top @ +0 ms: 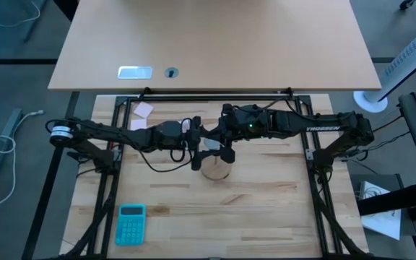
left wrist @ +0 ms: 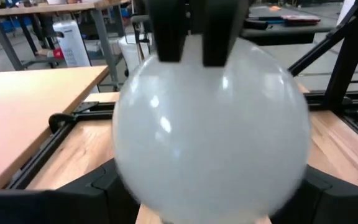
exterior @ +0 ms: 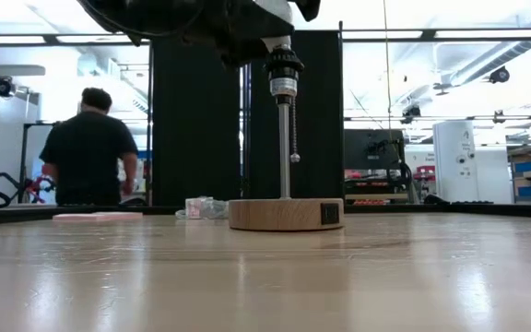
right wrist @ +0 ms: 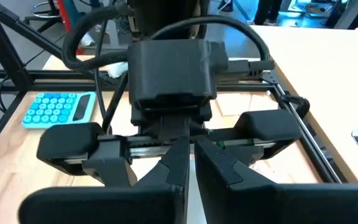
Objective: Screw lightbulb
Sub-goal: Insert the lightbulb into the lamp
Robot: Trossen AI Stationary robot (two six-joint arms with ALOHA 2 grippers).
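Observation:
The lightbulb (left wrist: 210, 130), a white frosted globe, fills the left wrist view, and my left gripper (left wrist: 210, 208) is shut on it. My right gripper (right wrist: 191, 163) is shut and faces the left one from the table's right; its two fingers (left wrist: 169, 37) show at the bulb's far side. Below them stands the lamp: a round wooden disc (exterior: 286, 214) on the table, a metal post (exterior: 285, 148), a black socket (exterior: 284, 66) and a bead chain (exterior: 294, 138). Both grippers (top: 209, 144) meet above the disc (top: 215, 172). The low view shows only a bit of the bulb. My left gripper holds the bulb's round globe between its two fingers (left wrist: 95, 186), one on each side, coming level from the table's left. The bulb is high above the table, over the lamp; its screw end is hidden. My right gripper's shut fingertips stand at the globe's far side (left wrist: 219, 43); whether they touch it I cannot tell.
A teal calculator (top: 130, 222) lies near the front left corner. Pink notes (top: 144, 110) and a crumpled clear wrapper (exterior: 201, 207) lie at the far left. A second tan table (top: 215, 43) stands behind. A person (exterior: 88, 148) stands in the room beyond.

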